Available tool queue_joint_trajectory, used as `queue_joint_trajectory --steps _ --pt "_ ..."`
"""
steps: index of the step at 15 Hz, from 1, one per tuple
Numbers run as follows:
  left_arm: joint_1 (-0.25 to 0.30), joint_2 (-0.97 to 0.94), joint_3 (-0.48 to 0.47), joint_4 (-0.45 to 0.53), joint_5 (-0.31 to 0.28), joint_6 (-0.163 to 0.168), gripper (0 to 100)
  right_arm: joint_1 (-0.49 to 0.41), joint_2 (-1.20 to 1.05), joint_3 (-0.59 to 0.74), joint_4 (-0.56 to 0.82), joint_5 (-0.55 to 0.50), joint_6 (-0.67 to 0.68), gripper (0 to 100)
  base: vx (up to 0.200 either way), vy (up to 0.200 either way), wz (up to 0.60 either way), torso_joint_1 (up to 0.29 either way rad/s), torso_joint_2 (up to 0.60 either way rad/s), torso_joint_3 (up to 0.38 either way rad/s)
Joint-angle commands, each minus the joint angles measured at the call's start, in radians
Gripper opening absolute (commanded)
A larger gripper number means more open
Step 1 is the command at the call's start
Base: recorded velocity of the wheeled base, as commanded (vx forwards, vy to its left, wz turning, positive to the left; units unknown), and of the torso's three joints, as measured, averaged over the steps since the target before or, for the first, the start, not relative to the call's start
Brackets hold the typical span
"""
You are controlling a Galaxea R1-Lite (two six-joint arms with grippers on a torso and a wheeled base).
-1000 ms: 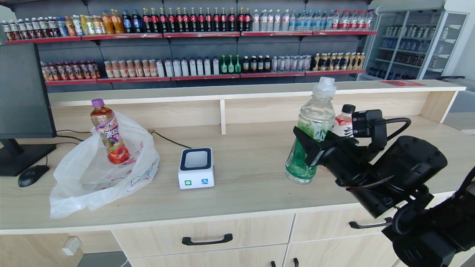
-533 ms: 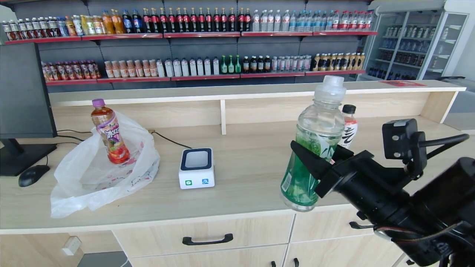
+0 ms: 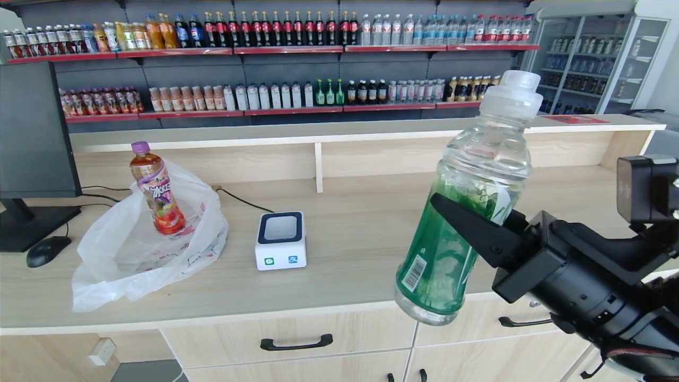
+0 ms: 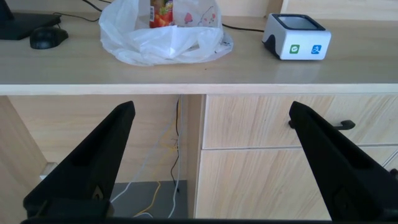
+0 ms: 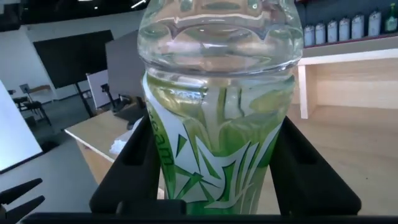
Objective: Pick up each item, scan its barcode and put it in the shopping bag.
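My right gripper (image 3: 485,223) is shut on a clear bottle with a green label (image 3: 467,212), held tilted in the air above the counter's front edge at the right; its barcode shows low on the label. In the right wrist view the green-label bottle (image 5: 217,124) sits between the two black fingers (image 5: 134,162). A white scanner with a dark blue frame (image 3: 280,240) stands at the counter's middle. To its left a white shopping bag (image 3: 132,249) holds an upright tea bottle with a purple cap (image 3: 156,188). My left gripper (image 4: 211,162) hangs open below the counter, facing the drawers.
A black monitor (image 3: 32,143) and a mouse (image 3: 46,249) occupy the far left of the counter (image 3: 350,239). A cable runs behind the scanner. A raised back ledge (image 3: 318,143) borders the counter. Drawers with black handles (image 3: 296,344) are below. Shelves of drinks line the wall behind.
My right gripper has lifted the green-label bottle off the counter, bringing it up and nearer to the camera. The black-capped bottle that stood behind it is now hidden.
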Motion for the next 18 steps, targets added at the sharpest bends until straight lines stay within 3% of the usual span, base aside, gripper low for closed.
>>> queue_joint_trajectory --steps 1,5,6,10,13,15,18 --pt "0.0 0.0 0.0 0.0 0.0 0.0 100 -0.005 0.015 -0.048 -0.002 0.059 0.001 0 0.0 0.0 0.0 0.0 0.0 0.0" --pt "0.0 0.0 0.0 0.0 0.0 0.0 100 -0.045 0.04 -0.091 -0.002 0.228 0.035 0 0.0 0.0 0.0 0.0 0.0 0.0" --pt "0.0 0.0 0.0 0.0 0.0 0.0 100 -0.059 0.046 -0.094 -0.002 0.294 0.081 0 0.0 0.0 0.0 0.0 0.0 0.0" --pt "0.0 0.0 0.0 0.0 0.0 0.0 100 -0.084 0.059 -0.156 -0.002 0.38 0.219 0 0.0 0.0 0.0 0.0 0.0 0.0" --pt "0.0 0.0 0.0 0.0 0.0 0.0 100 -0.084 0.072 -0.209 -0.002 0.501 0.356 0 0.0 0.0 0.0 0.0 0.0 0.0" --pt "0.0 0.0 0.0 0.0 0.0 0.0 100 -0.084 0.061 -0.212 -0.002 0.526 0.465 0 0.0 0.0 0.0 0.0 0.0 0.0" --pt "0.0 0.0 0.0 0.0 0.0 0.0 100 -0.07 0.059 -0.254 -0.002 0.527 0.521 0 0.0 0.0 0.0 0.0 0.0 0.0"
